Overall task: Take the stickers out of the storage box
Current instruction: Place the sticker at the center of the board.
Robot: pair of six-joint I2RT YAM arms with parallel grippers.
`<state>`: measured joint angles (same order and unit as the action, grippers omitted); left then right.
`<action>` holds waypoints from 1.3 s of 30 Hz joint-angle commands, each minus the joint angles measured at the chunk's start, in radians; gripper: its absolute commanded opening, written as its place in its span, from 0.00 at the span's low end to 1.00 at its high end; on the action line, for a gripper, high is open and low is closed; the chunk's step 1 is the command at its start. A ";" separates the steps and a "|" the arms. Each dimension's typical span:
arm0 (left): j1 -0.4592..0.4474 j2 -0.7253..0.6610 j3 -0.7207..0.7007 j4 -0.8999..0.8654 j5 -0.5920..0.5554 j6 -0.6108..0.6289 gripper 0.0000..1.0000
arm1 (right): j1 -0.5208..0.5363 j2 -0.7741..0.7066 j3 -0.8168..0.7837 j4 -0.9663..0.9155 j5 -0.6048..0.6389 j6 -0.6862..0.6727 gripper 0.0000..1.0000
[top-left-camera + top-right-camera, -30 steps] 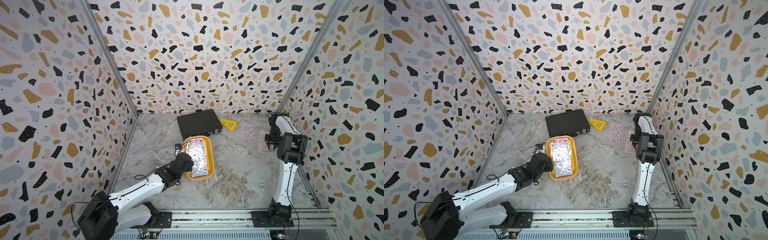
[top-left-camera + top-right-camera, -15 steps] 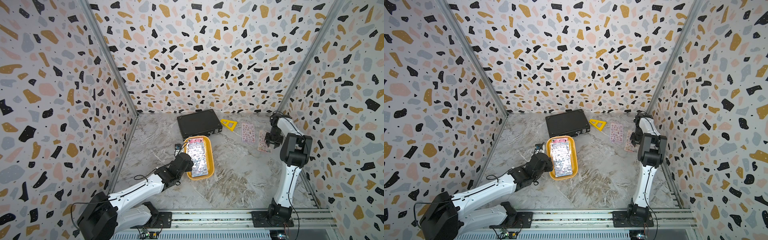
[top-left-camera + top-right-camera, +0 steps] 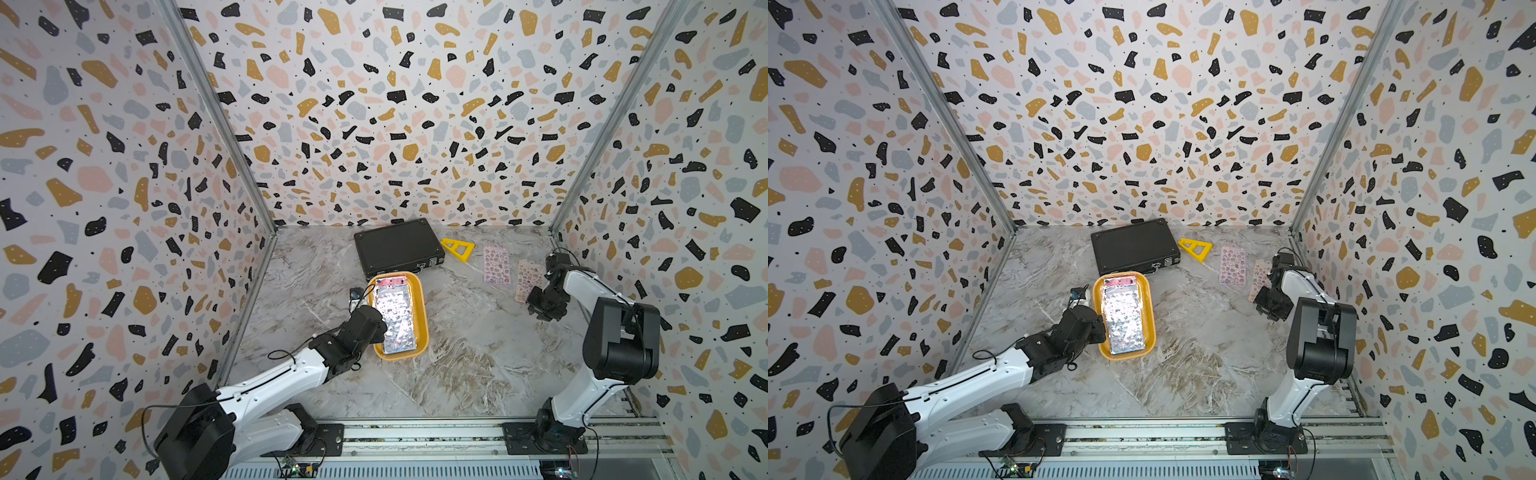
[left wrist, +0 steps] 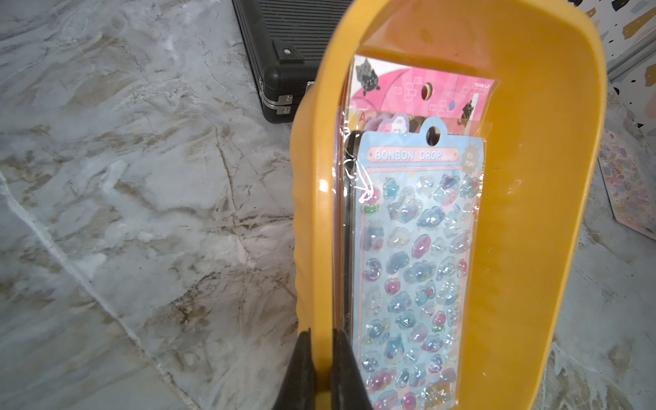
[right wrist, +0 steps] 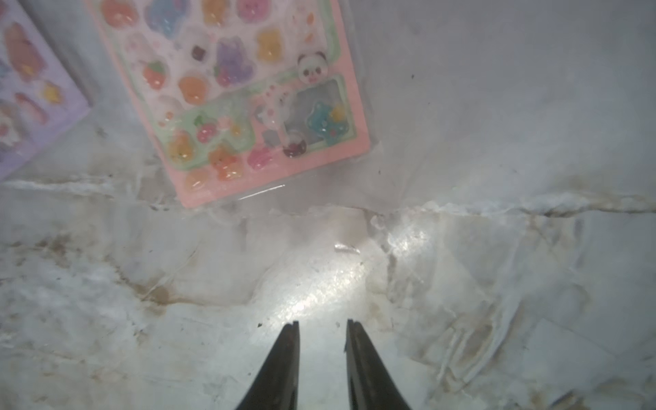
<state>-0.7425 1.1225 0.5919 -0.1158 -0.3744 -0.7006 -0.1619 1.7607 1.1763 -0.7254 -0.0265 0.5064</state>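
The yellow-orange storage box (image 3: 422,316) (image 3: 1152,316) lies mid-table with a stack of stickers (image 3: 395,320) (image 3: 1123,320) inside. The top sheet is blue and glossy (image 4: 415,248), over a pink one. My left gripper (image 4: 321,333) (image 3: 376,330) is shut on the box's left wall (image 4: 312,213), one finger outside and one inside. Two more sticker sheets lie flat on the table at the right, one purple (image 3: 496,266) (image 5: 28,88) and one pink (image 3: 527,278) (image 5: 248,88). My right gripper (image 5: 323,323) (image 3: 540,305) stands open and empty, just in front of the pink sheet.
A closed black briefcase (image 3: 397,247) (image 4: 284,53) lies right behind the box. A yellow triangle ruler (image 3: 457,249) sits beside it, left of the purple sheet. The right wall is close behind my right arm.
My right gripper has drawn back from the pink sheet toward the front of the table, leaving the sheet flat. Its jaws have narrowed a little. The left arm and box have not moved.
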 commanded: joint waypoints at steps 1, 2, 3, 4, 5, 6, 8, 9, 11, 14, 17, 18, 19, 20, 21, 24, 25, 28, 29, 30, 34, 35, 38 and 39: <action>-0.005 -0.019 0.017 0.039 -0.007 -0.007 0.00 | -0.005 0.013 0.009 0.054 0.023 0.020 0.28; -0.006 -0.019 0.017 0.039 -0.010 -0.008 0.00 | -0.005 0.021 0.012 0.058 0.034 0.020 0.28; -0.006 -0.020 0.017 0.039 -0.011 -0.007 0.00 | -0.007 0.030 0.019 0.058 0.047 0.018 0.28; -0.006 -0.020 0.019 0.039 -0.009 -0.007 0.00 | -0.008 0.039 0.029 0.059 0.060 0.013 0.27; -0.005 -0.020 0.019 0.039 -0.008 -0.007 0.00 | -0.009 0.048 0.038 0.058 0.071 0.011 0.27; -0.005 -0.020 0.019 0.039 -0.008 -0.008 0.00 | -0.012 0.057 0.047 0.059 0.081 0.008 0.28; -0.006 -0.020 0.019 0.039 -0.009 -0.007 0.00 | -0.014 0.074 0.069 0.058 0.101 -0.002 0.28; -0.005 -0.018 0.018 0.041 -0.008 -0.008 0.00 | -0.015 0.085 0.081 0.058 0.112 -0.006 0.27; -0.006 -0.018 0.019 0.041 -0.008 -0.007 0.00 | -0.020 0.112 0.103 0.059 0.116 -0.008 0.28; -0.005 -0.023 0.019 0.038 -0.010 -0.007 0.00 | -0.025 0.148 0.128 0.064 0.110 -0.008 0.28; -0.005 -0.033 0.016 0.036 -0.015 -0.008 0.00 | -0.027 0.164 0.130 0.099 0.093 -0.004 0.28; -0.006 -0.036 0.016 0.036 -0.017 -0.007 0.00 | -0.027 0.169 0.134 0.104 0.087 -0.004 0.28; -0.006 -0.036 0.016 0.035 -0.017 -0.006 0.00 | -0.027 0.175 0.137 0.109 0.083 -0.004 0.28; -0.006 -0.037 0.016 0.034 -0.017 -0.005 0.00 | -0.027 0.180 0.141 0.109 0.085 -0.003 0.28; -0.006 -0.038 0.016 0.034 -0.018 -0.006 0.00 | -0.027 0.186 0.147 0.110 0.091 -0.004 0.28; -0.006 -0.040 0.014 0.034 -0.018 -0.007 0.00 | -0.029 0.209 0.171 0.109 0.104 -0.004 0.28; -0.006 -0.040 0.014 0.035 -0.018 -0.007 0.00 | -0.030 0.216 0.180 0.109 0.110 -0.003 0.28; -0.006 -0.036 0.014 0.036 -0.018 -0.006 0.00 | -0.031 0.243 0.214 0.102 0.116 -0.006 0.28; -0.006 -0.036 0.014 0.038 -0.017 -0.007 0.00 | -0.031 0.250 0.223 0.100 0.119 -0.007 0.28; -0.006 -0.035 0.014 0.039 -0.017 -0.007 0.00 | -0.031 0.259 0.234 0.098 0.125 -0.011 0.28; -0.006 -0.033 0.014 0.039 -0.017 -0.005 0.00 | -0.033 0.282 0.269 0.081 0.149 -0.026 0.28; -0.004 -0.032 0.014 0.039 -0.017 -0.006 0.00 | -0.033 0.283 0.273 0.083 0.155 -0.027 0.28; -0.006 -0.028 0.014 0.042 -0.015 -0.007 0.00 | -0.033 0.284 0.276 0.093 0.167 -0.035 0.29; -0.006 -0.024 0.014 0.044 -0.013 -0.007 0.00 | -0.033 0.286 0.283 0.091 0.175 -0.034 0.29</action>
<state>-0.7425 1.1065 0.5919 -0.1310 -0.3752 -0.6998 -0.1871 2.0338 1.4368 -0.6415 0.1013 0.4862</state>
